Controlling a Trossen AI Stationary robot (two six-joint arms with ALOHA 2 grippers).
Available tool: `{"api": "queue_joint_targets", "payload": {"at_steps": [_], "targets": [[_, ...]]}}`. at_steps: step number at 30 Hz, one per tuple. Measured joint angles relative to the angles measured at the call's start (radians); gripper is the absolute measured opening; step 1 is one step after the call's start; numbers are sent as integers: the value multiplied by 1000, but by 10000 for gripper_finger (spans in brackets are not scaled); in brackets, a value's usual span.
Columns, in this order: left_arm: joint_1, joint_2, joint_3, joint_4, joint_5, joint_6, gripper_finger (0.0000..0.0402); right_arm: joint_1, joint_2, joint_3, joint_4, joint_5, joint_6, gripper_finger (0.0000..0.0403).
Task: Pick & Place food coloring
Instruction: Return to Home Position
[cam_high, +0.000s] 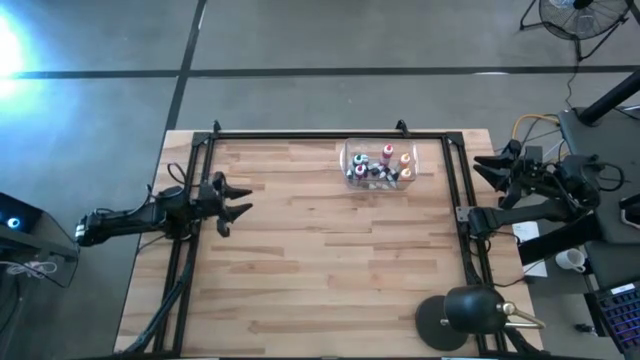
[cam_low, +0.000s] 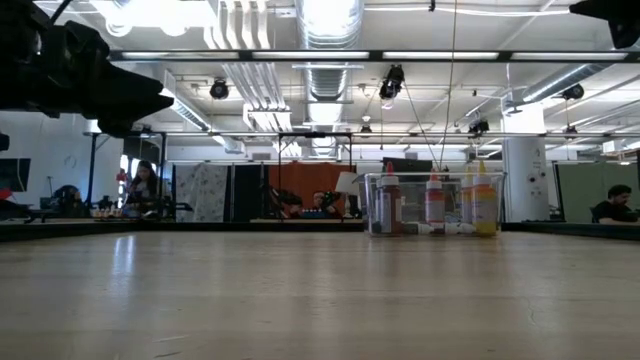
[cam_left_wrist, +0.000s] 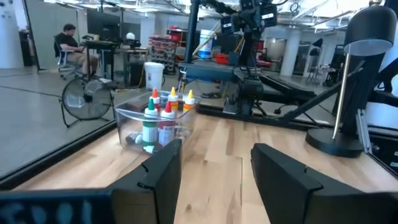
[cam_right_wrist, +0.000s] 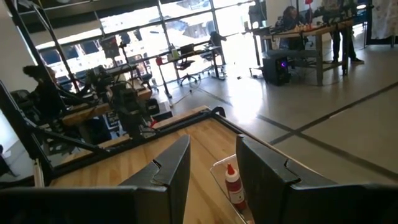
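The food coloring bottles (cam_high: 382, 165), tiny with red, orange, green and whitish caps, sit inside a clear plastic box (cam_high: 350, 165) near the table's far edge; some stand upright, some lie on the box floor. The low view shows the bottles (cam_low: 434, 205) behind the box wall, and the left wrist view shows them (cam_left_wrist: 158, 118) ahead. My left gripper (cam_high: 240, 199) hovers open at the table's left side, far from the box. My right gripper (cam_high: 484, 168) is open at the table's right edge; its wrist view catches one red bottle (cam_right_wrist: 234, 186).
A black desk lamp (cam_high: 468, 316) stands at the table's near right corner. A black metal frame (cam_high: 300, 134) runs along the far and side edges. Bare wood lies between the two arms.
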Motion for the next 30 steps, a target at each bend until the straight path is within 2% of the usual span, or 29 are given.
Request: {"api": "queue_joint_targets", "payload": {"at_steps": [13, 30], "targets": [[-8, 0, 0, 1, -5, -83, 167, 0, 0, 0, 0, 0, 0, 123], [-8, 0, 0, 1, -7, -85, 167, 0, 0, 0, 0, 0, 0, 123]]}}
